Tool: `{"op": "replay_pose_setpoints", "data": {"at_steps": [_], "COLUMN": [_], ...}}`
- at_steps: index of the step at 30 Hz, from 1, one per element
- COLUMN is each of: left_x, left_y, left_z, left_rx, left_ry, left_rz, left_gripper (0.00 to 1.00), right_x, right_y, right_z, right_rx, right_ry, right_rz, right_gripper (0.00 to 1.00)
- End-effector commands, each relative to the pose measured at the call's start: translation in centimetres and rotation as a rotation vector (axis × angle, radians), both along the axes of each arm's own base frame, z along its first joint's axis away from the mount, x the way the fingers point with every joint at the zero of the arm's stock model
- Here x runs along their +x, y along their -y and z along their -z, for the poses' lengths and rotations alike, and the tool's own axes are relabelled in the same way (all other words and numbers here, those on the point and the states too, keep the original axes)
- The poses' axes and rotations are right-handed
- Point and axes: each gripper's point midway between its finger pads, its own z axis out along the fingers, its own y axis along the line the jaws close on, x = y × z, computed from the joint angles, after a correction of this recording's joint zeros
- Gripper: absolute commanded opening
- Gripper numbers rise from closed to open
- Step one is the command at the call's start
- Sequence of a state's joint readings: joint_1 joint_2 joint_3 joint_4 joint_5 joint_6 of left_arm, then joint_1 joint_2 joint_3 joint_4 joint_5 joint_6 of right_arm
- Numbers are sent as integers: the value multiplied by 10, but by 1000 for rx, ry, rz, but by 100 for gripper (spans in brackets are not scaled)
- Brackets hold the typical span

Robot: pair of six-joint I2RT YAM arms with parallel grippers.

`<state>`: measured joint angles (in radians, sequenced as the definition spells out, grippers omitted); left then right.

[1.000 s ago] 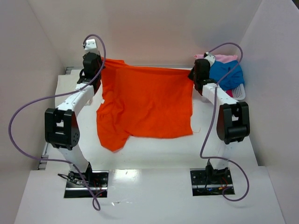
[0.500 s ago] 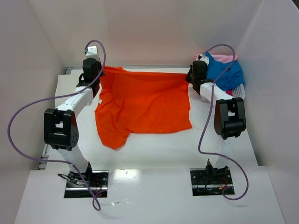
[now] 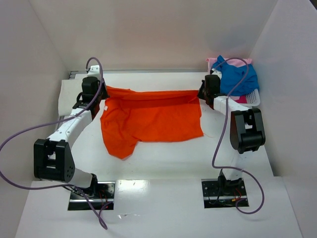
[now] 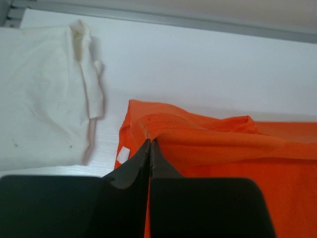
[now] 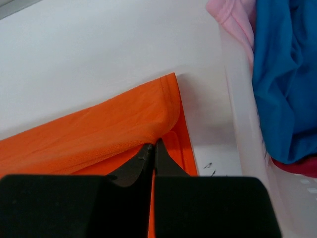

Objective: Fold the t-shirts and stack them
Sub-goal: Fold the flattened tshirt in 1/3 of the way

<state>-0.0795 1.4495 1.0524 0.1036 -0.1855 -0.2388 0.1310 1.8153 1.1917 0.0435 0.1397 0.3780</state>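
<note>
The orange t-shirt (image 3: pixel 151 119) lies spread on the table, its far edge pulled taut and doubled over toward me. My left gripper (image 3: pixel 102 92) is shut on its far left corner (image 4: pixel 163 130). My right gripper (image 3: pixel 198 93) is shut on its far right corner (image 5: pixel 148 124). The cream-white t-shirt (image 4: pixel 39 89) lies folded on the table at the far left, also in the top view (image 3: pixel 67 94). The blue t-shirt (image 3: pixel 239 77) and the pink t-shirt (image 3: pixel 215 61) are heaped in the basket; both show in the right wrist view, blue (image 5: pixel 287 74) and pink (image 5: pixel 230 15).
The white plastic basket (image 3: pixel 253 97) stands at the far right, close to my right gripper; its wall (image 5: pixel 242 99) runs beside the shirt's corner. White walls enclose the table on three sides.
Both grippers have come down and toward me with the orange shirt's far edge, folding it over the body. The lifted cloth has been lowered toward the table.
</note>
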Motion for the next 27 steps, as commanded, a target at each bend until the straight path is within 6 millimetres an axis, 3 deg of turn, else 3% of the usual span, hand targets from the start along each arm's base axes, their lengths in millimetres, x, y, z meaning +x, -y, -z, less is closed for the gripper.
{"op": "replay_pose_setpoints", "data": {"at_steps": [1, 9, 11, 16, 19, 20, 22, 23, 25, 27], "left_x": [-19, -55, -64, -78, -81, -80, -77, -76, -70, -61], "left_y": [8, 10, 10, 13, 11, 11, 12, 11, 11, 14], "left_z": [12, 32, 45, 65, 80, 81, 78, 77, 66, 50], "left_rx": [-68, -131, -137, -154, -150, -149, -157, -153, -159, -170], "left_ry": [-72, -173, -213, -291, -340, -346, -344, -340, -298, -254], "left_rz": [29, -58, -63, -62, -79, -80, -86, -92, -88, -76], "left_gripper": [0, 0, 0, 0, 6, 9, 35, 43, 57, 60], "right_x": [-2, -10, -13, -19, -21, -22, -23, -22, -22, -23], "right_y": [6, 4, 5, 6, 6, 5, 5, 5, 2, -2], "right_z": [0, 9, 12, 22, 23, 24, 24, 19, 1, -8], "right_rx": [4, 10, 6, -12, -11, -12, -16, -15, 1, 8], "right_ry": [9, -64, -83, -120, -130, -135, -139, -128, -92, -73], "right_rz": [21, 15, 14, 4, 1, -5, -8, -8, -24, -52], "right_gripper": [0, 0, 1, 8, 17, 23, 42, 50, 54, 59]}}
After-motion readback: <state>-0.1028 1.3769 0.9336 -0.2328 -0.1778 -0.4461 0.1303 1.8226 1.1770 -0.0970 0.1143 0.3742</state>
